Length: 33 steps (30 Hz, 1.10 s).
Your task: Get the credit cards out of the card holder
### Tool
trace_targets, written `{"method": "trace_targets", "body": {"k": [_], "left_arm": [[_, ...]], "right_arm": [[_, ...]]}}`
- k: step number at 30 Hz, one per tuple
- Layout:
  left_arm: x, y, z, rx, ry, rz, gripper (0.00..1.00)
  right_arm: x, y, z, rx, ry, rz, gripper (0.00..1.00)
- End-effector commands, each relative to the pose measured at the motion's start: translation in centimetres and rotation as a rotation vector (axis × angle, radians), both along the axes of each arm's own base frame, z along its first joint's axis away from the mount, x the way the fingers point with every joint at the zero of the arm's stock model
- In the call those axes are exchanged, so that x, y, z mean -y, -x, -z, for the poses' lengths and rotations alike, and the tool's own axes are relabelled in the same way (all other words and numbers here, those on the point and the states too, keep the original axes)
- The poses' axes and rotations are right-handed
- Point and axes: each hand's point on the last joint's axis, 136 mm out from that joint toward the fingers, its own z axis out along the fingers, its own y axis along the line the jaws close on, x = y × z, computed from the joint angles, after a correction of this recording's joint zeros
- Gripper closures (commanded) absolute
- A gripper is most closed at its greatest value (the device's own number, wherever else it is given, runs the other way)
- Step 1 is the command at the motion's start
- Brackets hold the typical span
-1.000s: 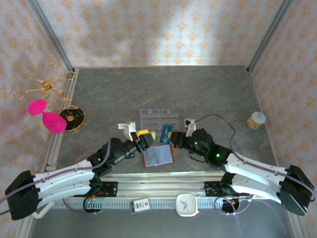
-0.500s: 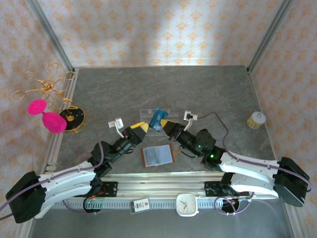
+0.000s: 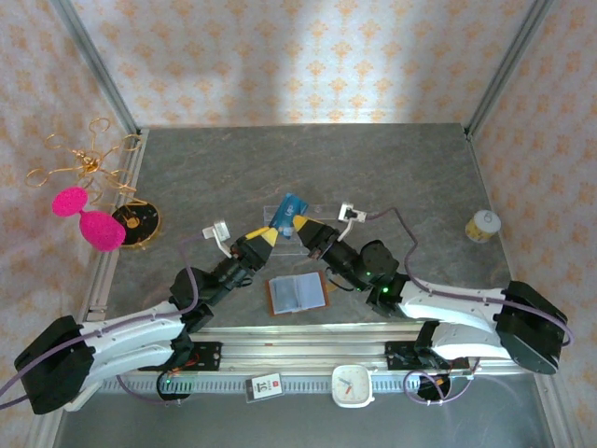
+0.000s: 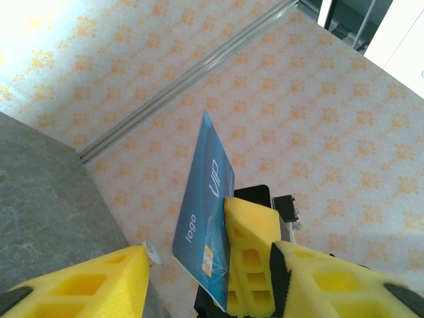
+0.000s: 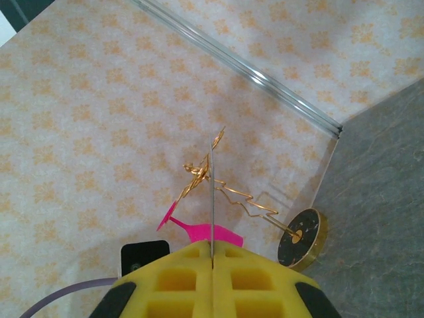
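Observation:
The brown card holder (image 3: 298, 292) lies open and flat on the table near the front rail. Behind and above it, my right gripper (image 3: 304, 226) is shut on a bright blue credit card (image 3: 291, 213), held upright. In the right wrist view the card (image 5: 212, 192) shows edge-on, pinched between the closed yellow fingers (image 5: 212, 262). My left gripper (image 3: 268, 235) is just left of the card. In the left wrist view its yellow fingers (image 4: 86, 285) stand open on either side of the card (image 4: 202, 212), with a gap on the left side.
A gold wire stand (image 3: 89, 166) on a black disc (image 3: 138, 221), with pink pieces (image 3: 93, 219), is at the left wall. A small jar (image 3: 483, 225) sits at the right. A clear tray (image 3: 326, 211) lies under the grippers. A clock (image 3: 353, 385) is at the front.
My right gripper has lifted the blue card away from the card holder and carried it back and left. My left gripper has left the holder, risen to the card, and its jaws have narrowed.

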Motion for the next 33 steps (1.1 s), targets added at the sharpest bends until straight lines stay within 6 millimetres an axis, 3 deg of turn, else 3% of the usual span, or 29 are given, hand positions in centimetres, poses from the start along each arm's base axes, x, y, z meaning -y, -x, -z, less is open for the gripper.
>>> {"method": "trace_targets", "body": {"k": [1,5,12,14,16,18,21,26,30,33], "left_arm": [[-0.4,0.6,-1.5,0.055,0.052,0.014,0.54],[-0.5,0.6,-2.1,0.076,0.056,0.005,0.66],[-0.2,0.1,-2.2,0.078,0.016,-0.011,1.00],[-0.1,-0.1,-2.0,0.080,-0.027,-0.019,1.00],[0.1,-0.3,-1.7,0.084,-0.088,-0.031,1.00],[0.4,-0.7,-1.4,0.091,-0.176,-0.043,1.00],[1.2,-1.6,-0.4,0.080,-0.340,-0.058,1.00],[1.9,-2.7,-0.5,0.163,-0.541,-0.081,1.00],[3.6,-4.7,-1.2,0.243,-0.713,0.017,1.00],[5.1,-5.5,-0.5,0.343,-0.872,0.094,1.00]], "right_arm": [[-0.4,0.1,-2.3,0.030,-0.074,0.002,1.00],[-1.4,0.2,-0.7,0.004,-0.041,-0.015,1.00],[-2.7,0.6,2.0,-0.038,0.042,-0.057,1.00],[-2.9,0.9,2.6,-0.041,0.102,-0.076,0.99],[-2.7,1.1,3.1,-0.037,0.187,-0.081,0.88],[-1.3,1.4,2.9,-0.012,0.251,-0.067,0.82],[2.4,0.5,4.5,-0.056,0.356,-0.007,0.82],[8.3,-0.6,7.2,-0.130,0.456,0.072,0.83],[10.5,-0.7,8.9,-0.159,0.510,0.095,0.85],[11.5,-0.9,9.8,-0.178,0.529,0.118,0.87]]}}
